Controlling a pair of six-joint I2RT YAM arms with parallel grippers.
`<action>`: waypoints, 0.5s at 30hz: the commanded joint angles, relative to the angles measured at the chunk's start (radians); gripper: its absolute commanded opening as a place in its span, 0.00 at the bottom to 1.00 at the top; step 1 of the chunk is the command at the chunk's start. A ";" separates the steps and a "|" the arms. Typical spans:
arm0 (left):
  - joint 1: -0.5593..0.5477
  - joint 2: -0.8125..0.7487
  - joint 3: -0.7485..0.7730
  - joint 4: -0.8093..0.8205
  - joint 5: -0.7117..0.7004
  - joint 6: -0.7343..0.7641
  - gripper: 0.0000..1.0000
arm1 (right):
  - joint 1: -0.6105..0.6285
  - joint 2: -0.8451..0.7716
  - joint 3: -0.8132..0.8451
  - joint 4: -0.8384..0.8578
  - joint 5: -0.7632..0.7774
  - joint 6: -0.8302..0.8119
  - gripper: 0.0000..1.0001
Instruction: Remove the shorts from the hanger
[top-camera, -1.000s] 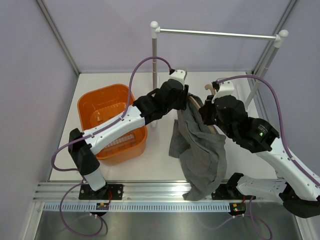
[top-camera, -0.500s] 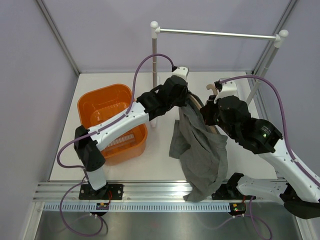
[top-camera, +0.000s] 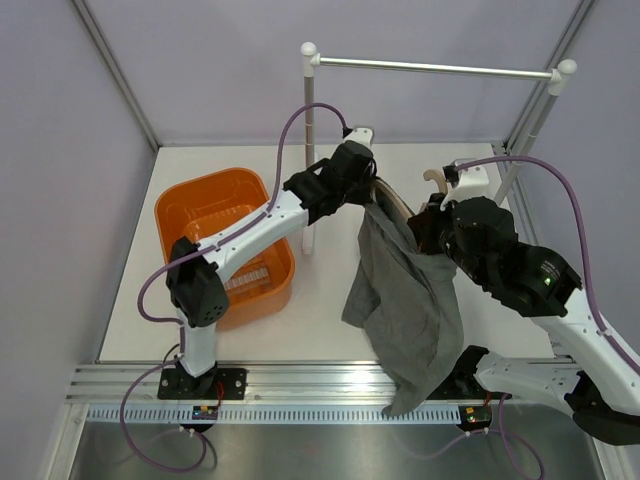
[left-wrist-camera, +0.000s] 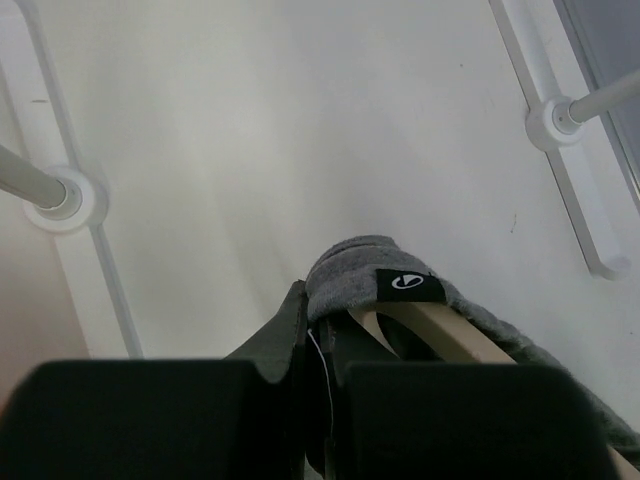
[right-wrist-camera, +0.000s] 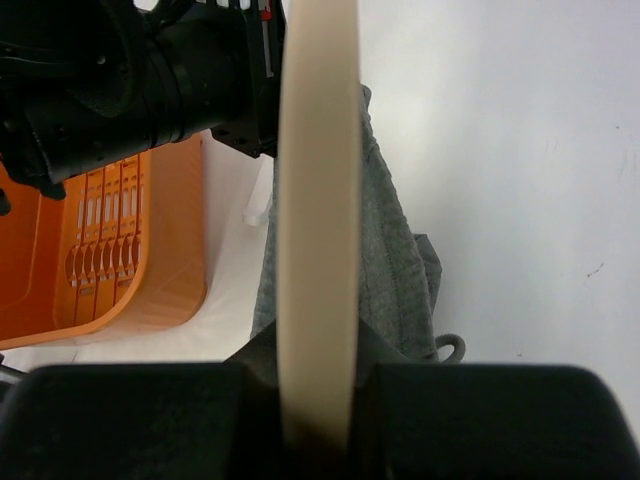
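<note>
The dark grey shorts (top-camera: 408, 295) hang from the beige hanger (top-camera: 392, 203), held in the air over the table's middle. My left gripper (top-camera: 368, 192) is shut on the waistband of the shorts (left-wrist-camera: 365, 268) at the hanger's left end; the hanger's beige bar (left-wrist-camera: 440, 328) shows under the fabric. My right gripper (top-camera: 432, 222) is shut on the hanger (right-wrist-camera: 318, 200) near its hook (top-camera: 436, 177), with the shorts (right-wrist-camera: 395, 260) draped beside the bar.
An orange basket (top-camera: 205, 215) stands at the left and also shows in the right wrist view (right-wrist-camera: 110, 250). A silver rail (top-camera: 430, 68) on two posts spans the back; its left post (top-camera: 308, 130) stands right behind my left arm.
The left gripper has moved down and the right one slightly up with the hanger and shorts. The left arm has stretched out further, and the shorts hang a little further right.
</note>
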 joint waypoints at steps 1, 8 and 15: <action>0.051 0.029 -0.037 0.042 -0.042 0.007 0.00 | 0.018 -0.068 0.079 0.007 -0.035 0.004 0.00; 0.048 -0.039 -0.151 0.097 0.030 0.021 0.00 | 0.016 -0.077 0.076 0.050 -0.017 -0.007 0.00; -0.019 -0.207 -0.309 0.177 0.080 0.053 0.00 | 0.018 -0.056 0.069 0.116 0.090 -0.025 0.00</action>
